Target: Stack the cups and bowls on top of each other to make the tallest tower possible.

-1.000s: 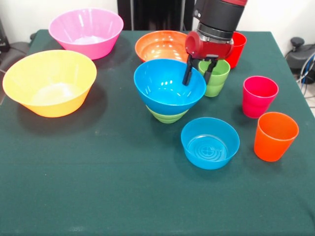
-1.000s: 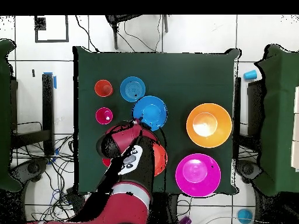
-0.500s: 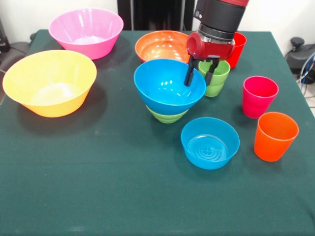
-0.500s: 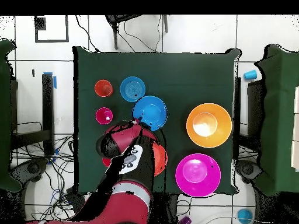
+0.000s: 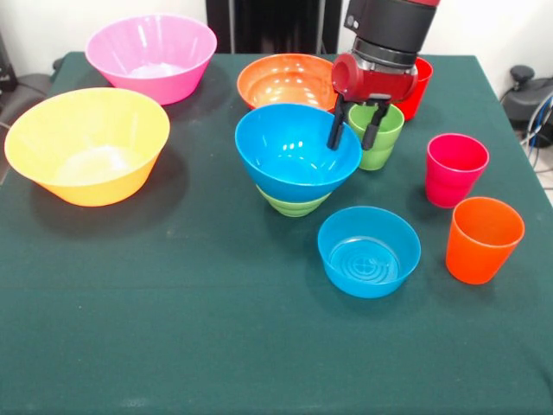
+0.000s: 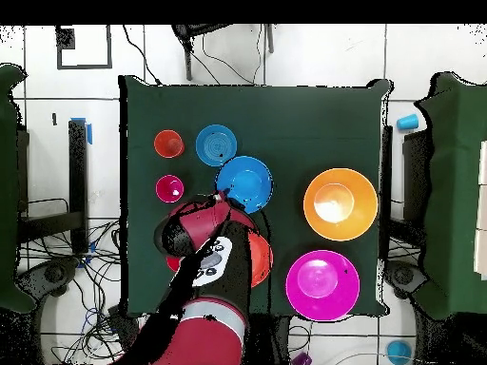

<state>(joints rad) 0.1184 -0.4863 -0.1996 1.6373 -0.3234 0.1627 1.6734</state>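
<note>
The tower is a wide blue bowl (image 5: 289, 156) (image 6: 244, 182) resting in a small green bowl (image 5: 294, 206) at the table's middle. My gripper (image 5: 352, 142) hangs open just right of it; one finger is in front of the blue bowl's rim, the other over the light green cup (image 5: 387, 145). A red cup (image 5: 418, 86) stands behind the arm. The magenta cup (image 5: 455, 169) and orange cup (image 5: 484, 239) stand at the right. In the overhead view the arm (image 6: 204, 252) covers the gripper.
A big yellow bowl (image 5: 86, 143) (image 6: 340, 203) and a big pink bowl (image 5: 151, 54) (image 6: 322, 284) sit at the left. An orange-red bowl (image 5: 281, 79) lies behind the tower. A small translucent blue bowl (image 5: 369, 251) (image 6: 216, 144) sits in front of it.
The gripper has drifted slightly right, staying open. No cup or bowl has moved.
</note>
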